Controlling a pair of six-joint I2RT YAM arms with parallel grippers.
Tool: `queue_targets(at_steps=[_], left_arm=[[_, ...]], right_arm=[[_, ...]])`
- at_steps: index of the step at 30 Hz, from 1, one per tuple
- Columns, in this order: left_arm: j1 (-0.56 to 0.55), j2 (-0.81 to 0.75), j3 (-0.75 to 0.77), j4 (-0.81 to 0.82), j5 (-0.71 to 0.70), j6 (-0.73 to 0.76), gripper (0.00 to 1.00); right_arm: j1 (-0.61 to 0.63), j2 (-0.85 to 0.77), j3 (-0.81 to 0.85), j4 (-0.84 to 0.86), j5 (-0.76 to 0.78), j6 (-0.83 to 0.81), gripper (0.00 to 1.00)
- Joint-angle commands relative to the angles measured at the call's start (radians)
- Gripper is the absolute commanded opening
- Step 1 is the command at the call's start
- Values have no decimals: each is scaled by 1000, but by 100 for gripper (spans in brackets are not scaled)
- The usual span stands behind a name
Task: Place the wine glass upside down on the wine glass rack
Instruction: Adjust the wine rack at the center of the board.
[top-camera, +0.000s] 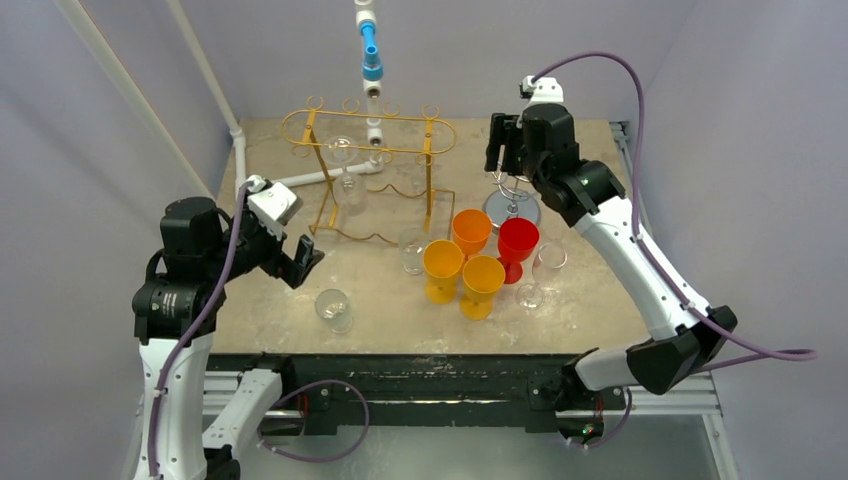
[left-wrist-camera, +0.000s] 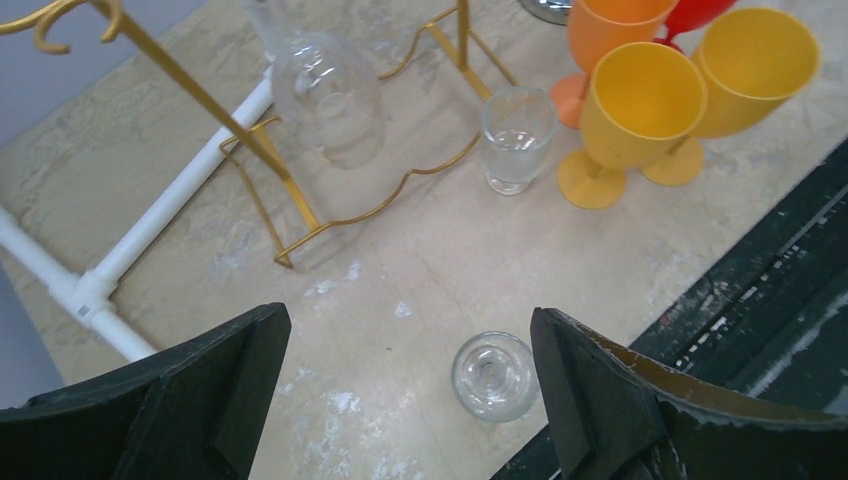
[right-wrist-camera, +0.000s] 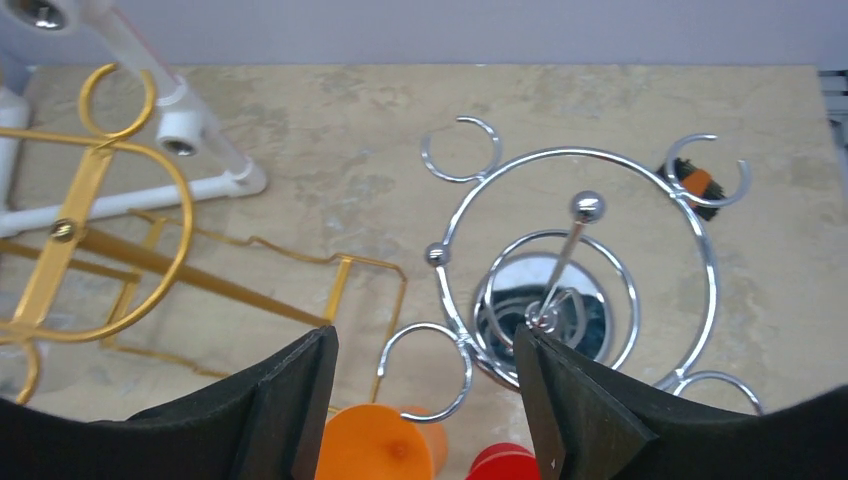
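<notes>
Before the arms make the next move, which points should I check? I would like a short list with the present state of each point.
1. The left gripper is open and empty: ok.
2. The right gripper is open and empty, above the silver rack: ok.
3. Free room on the gold rack: ok, only one hanging glass is there, foot up.
4. Hooks of the silver rack are free: ok, no glass hangs on it.
5. The small clear glass is centred under the left gripper: not ok, it sits toward one side.
6. That glass has a stem to hang by: cannot tell.
</notes>
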Motion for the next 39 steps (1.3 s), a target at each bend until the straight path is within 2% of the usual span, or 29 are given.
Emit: queue_targets(at_steps=[1,7,14,20,27,39], left_arm=[[-1,30,58,-94,202,95,99],[-1,74,69,-207,376,187,96],[-1,61,61,-196,355,193,95],[-1,51,46,-178,349,179,95],[-1,53,31,-170,350,185,95],[-1,64,22,-160,421,204,95]], right_arm=[[-40,1,60,-9,91,-40,73],[-108,52,64,34,73,-56,73],[-120,109,81,72,96,-68,71],[-119,143,74,112,142,-91,64],[-120,136,23,190,197,-152,50],[-143,142,-31,261,194,-172,16]])
